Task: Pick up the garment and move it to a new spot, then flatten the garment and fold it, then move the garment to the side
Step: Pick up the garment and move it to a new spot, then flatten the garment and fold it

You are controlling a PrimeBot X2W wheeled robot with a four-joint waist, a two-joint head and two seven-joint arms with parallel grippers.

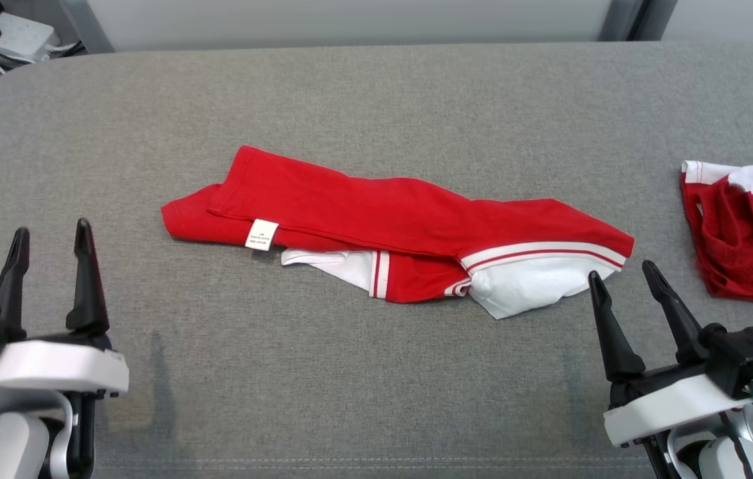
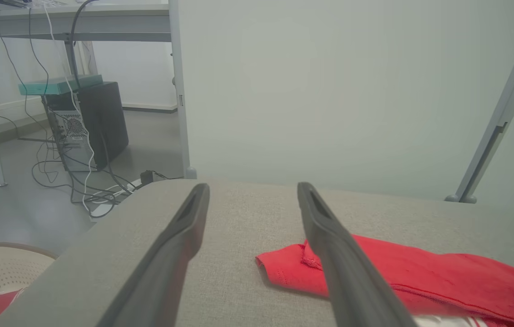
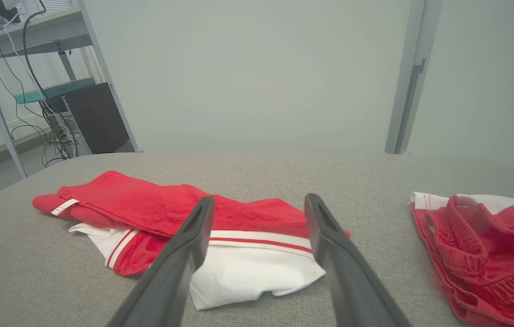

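Black and tapered, the two long fingers of the left gripper (image 1: pixel 50 229) stand wide apart with nothing between them. Those of the right gripper (image 1: pixel 621 271) are spread the same way, also empty. Both sit low over the grey woven upholstered surface (image 1: pixel 376 100).

Between and just beyond them lies the red knit shirt with white panels and red-and-white striped trim (image 1: pixel 383 213). It is gathered into a long, loosely doubled band across the middle of the surface. The right gripper's tips are just beside its white near corner. The left gripper is near its red end, apart from it.

The cloth looks light, limp and not slippery, so I expect it to sag and fall open if lifted at one point. The layers are stacked unevenly, and a shallow pinch may catch only the top one. The better holds seem to be the two ends: the red hem by the small white sewn-in label (image 1: pixel 261 234), and the striped band on the right, taken through all layers.

A crumpled red garment with an elastic waistband (image 1: pixel 749 233) lies well apart at the right edge.
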